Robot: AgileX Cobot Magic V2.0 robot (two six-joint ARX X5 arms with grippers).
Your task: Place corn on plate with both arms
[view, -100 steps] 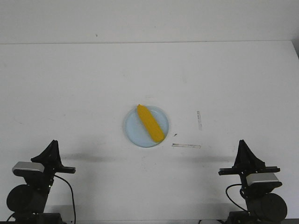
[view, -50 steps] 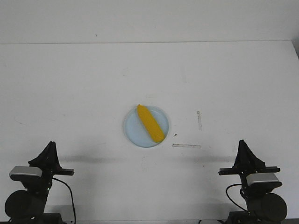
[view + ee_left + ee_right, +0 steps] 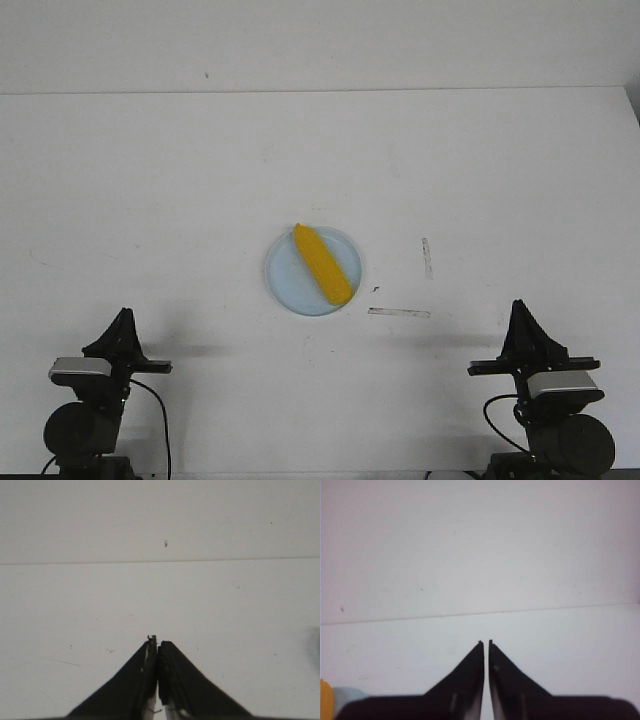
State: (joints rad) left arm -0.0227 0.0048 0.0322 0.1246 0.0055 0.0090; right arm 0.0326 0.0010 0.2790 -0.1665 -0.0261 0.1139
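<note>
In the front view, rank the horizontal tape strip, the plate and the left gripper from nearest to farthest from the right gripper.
1. The horizontal tape strip, on the table just ahead and inward of the right gripper.
2. The plate, at the table's middle, holding the corn.
3. The left gripper, at the opposite near corner, jaws shut like the right's.

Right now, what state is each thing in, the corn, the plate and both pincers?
corn: lying flat and diagonal on the plate, not held.
plate: flat on the table, carrying the corn.
left pincer: shut, empty, low at the table's near edge, away from the plate.
right pincer: shut with a thin slit between its tips, empty, also at the near edge.
table: white, with two short tape strips right of the plate.
</note>
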